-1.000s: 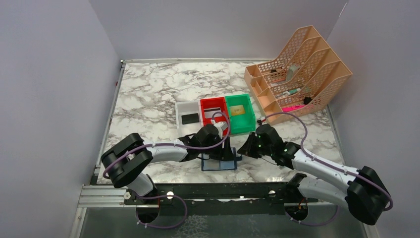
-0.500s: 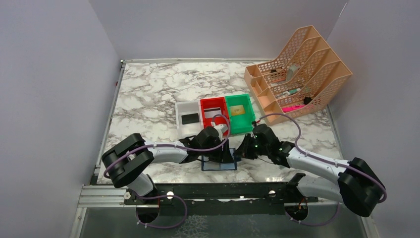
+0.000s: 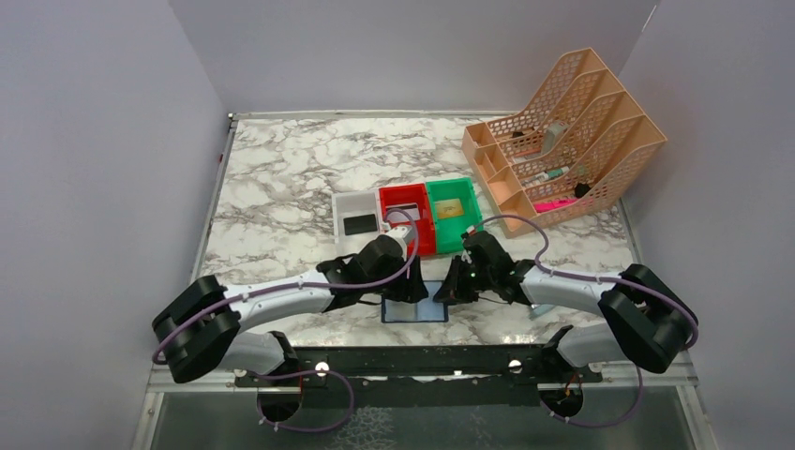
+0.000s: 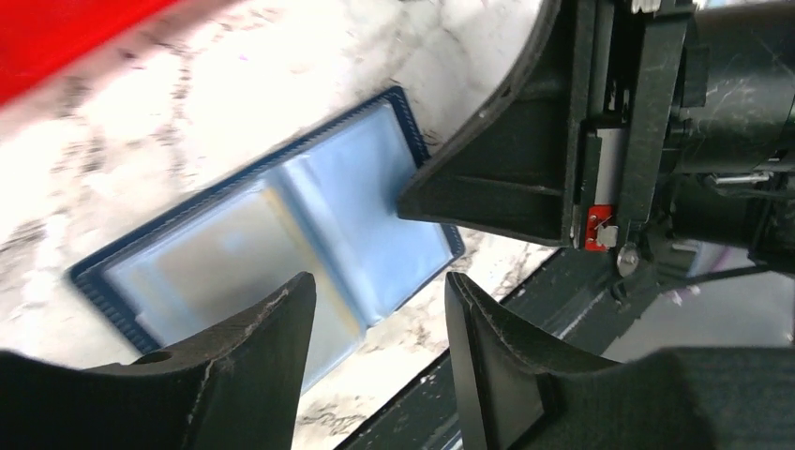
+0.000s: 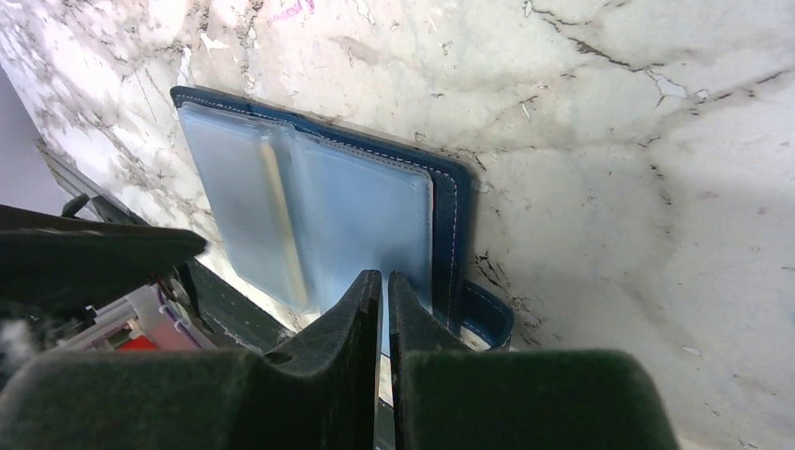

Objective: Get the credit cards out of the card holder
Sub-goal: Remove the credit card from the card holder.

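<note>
1. At the lower centre of the overhead view, the dark navy-blue folding card holder lies open flat on the white marbled surface, clear sleeves up.
2. My left tool hovers over it, jaws about half open and holding nothing.
3. My right tool sits at the holder's edge with its jaws closed to a slit. I cannot tell whether they pinch anything.
4. A tan strip shows inside one sleeve, so I judge a card may remain.
5. Farther up, the black card, whitish card and gold card lie in the white bin, red bin and green bin. Those three look done.
</note>
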Robot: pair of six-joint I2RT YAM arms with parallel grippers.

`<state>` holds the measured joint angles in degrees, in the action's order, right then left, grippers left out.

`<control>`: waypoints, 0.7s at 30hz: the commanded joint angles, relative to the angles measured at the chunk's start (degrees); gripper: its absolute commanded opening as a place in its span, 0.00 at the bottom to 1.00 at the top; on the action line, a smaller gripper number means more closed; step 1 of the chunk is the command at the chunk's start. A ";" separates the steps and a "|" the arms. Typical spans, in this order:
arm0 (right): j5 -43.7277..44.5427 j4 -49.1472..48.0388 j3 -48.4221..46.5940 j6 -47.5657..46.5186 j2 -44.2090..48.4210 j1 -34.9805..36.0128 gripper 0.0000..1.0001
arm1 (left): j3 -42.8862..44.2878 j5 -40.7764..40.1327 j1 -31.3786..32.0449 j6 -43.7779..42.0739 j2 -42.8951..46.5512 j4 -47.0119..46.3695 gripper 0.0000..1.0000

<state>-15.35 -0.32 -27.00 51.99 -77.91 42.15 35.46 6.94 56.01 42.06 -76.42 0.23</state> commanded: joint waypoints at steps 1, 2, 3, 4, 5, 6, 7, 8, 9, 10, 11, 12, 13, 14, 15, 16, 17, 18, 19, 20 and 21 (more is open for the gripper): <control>0.68 1.58 0.40 -1.02 -1.36 0.12 0.13 | 1.05 -11.77 0.14 -1.45 5.32 10.24 0.57; 0.60 1.41 0.53 -1.03 -1.37 0.12 0.13 | 0.46 -12.11 -0.05 -1.19 5.66 10.68 0.58; 0.51 1.33 0.59 -1.05 -1.43 0.12 0.13 | 0.01 -11.83 -0.16 -1.05 5.70 10.56 0.58; 0.43 1.22 0.58 -1.01 -1.52 0.12 0.13 | -0.26 -11.25 -0.18 -0.84 5.49 10.33 0.59; 0.41 1.12 0.52 -1.07 -1.61 0.12 0.13 | -0.30 -10.62 -0.20 -0.58 5.10 10.00 0.59; 0.29 1.11 0.40 -1.15 -1.71 0.12 0.13 | -0.38 -9.97 -0.20 -0.39 4.63 9.61 0.59; 0.24 1.23 0.30 -1.24 -1.76 0.12 0.13 | -0.33 -9.67 -0.20 -0.14 4.09 9.48 0.59; 0.18 1.29 0.14 -1.23 -1.88 0.12 0.13 | -0.31 -9.71 -0.15 0.05 3.61 9.44 0.59; 0.19 1.33 0.11 -1.27 -1.82 0.12 0.13 | -0.35 -9.96 -0.19 0.30 3.23 9.44 0.60; 0.22 1.39 0.12 -1.26 -1.85 0.12 0.13 | -0.39 -10.22 -0.20 0.45 3.01 9.47 0.59; 0.24 1.42 0.16 -1.27 -1.74 0.11 0.13 | -0.35 -10.40 -0.20 0.43 2.84 9.52 0.59; 0.24 1.45 0.19 -1.25 -1.60 0.12 0.13 | -0.39 -10.60 -0.20 0.35 2.74 9.53 0.59; 0.24 1.46 0.24 -1.29 -1.56 0.12 0.13 | -0.39 -10.79 -0.20 0.31 2.65 9.57 0.59; 0.28 1.54 0.36 -1.34 -1.46 0.12 0.13 | -0.39 -10.99 -0.19 0.34 2.54 9.78 0.60; 0.32 1.47 0.37 -1.27 -1.46 0.08 0.13 | -0.32 -11.08 -0.15 0.38 2.37 9.93 0.60; 0.39 1.53 0.37 -1.27 -1.46 0.12 0.13 | -0.31 -11.09 -0.19 0.39 2.10 10.02 0.60; 0.41 1.54 0.45 -1.25 -1.46 0.12 0.13 | -0.16 -11.05 -0.19 0.39 1.85 10.17 0.60; 0.41 1.55 0.45 -1.24 -1.53 0.12 0.13 | -0.07 -10.95 -0.20 0.39 1.50 10.25 0.60; 0.41 1.47 0.44 -1.20 -1.62 0.12 0.13 | 0.02 -10.86 -0.20 0.46 1.33 10.25 0.60; 0.41 1.46 0.47 -1.12 -1.70 0.12 0.13 | 0.04 -10.71 -0.18 0.53 1.02 10.19 0.60; 0.37 1.38 0.46 -1.10 -1.72 0.12 0.13 | 0.11 -10.70 -0.16 0.52 0.75 10.16 0.60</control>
<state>-15.81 -0.82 -27.00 51.99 -78.32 42.15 35.38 -2.46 55.94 42.28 -74.41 9.61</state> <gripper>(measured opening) 0.126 0.595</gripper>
